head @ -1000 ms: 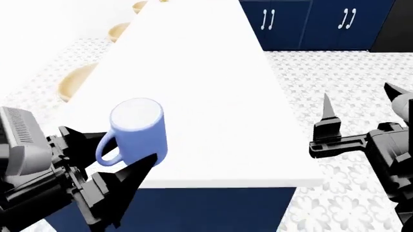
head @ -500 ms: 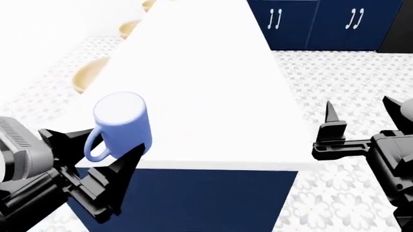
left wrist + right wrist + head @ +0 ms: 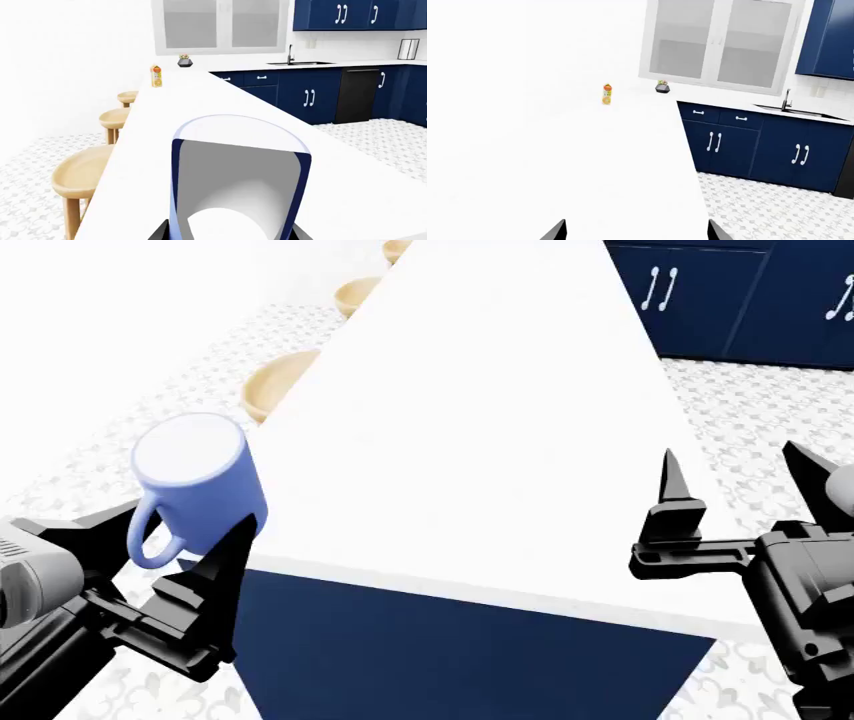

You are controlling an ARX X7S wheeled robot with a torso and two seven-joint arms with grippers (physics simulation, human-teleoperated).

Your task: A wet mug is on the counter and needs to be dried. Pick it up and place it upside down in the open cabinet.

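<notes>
Left claw (image 3: 187, 560) pinching the mug (image 3: 196, 485) by its sides, mug upside down, lifted clear of the counter (image 3: 507, 430) and hanging just off the counter's near-left corner, over the patterned floor; loop handle points left in the head view. Right claw (image 3: 731, 490) spread, holding nothing, hovering at the counter's near-right edge

Risks, as judged: mug already upside down, but the smooth wet wall could slip between the fingers, and a drop here lands on the floor, not the counter. Handle sits close to the claw body, could catch during the placing. Cabinet with open shelves not seen in any view, so the base or torso has to turn with a loaded claw; a swing could knock the mug on the counter edge or the wooden stools (image 3: 276, 383)

View differences: head view shows both claws and the mug's outside plus handle. Left wrist view looks right at the mug (image 3: 240, 185) filling the frame, fingertips barely visible, and far down the counter an orange bottle (image 3: 156, 76), small plant pot (image 3: 185, 61), sink faucet (image 3: 291, 53). Right wrist view shows no mug, only bare counter (image 3: 594, 165) between its finger tips, same bottle (image 3: 606, 94)
</notes>
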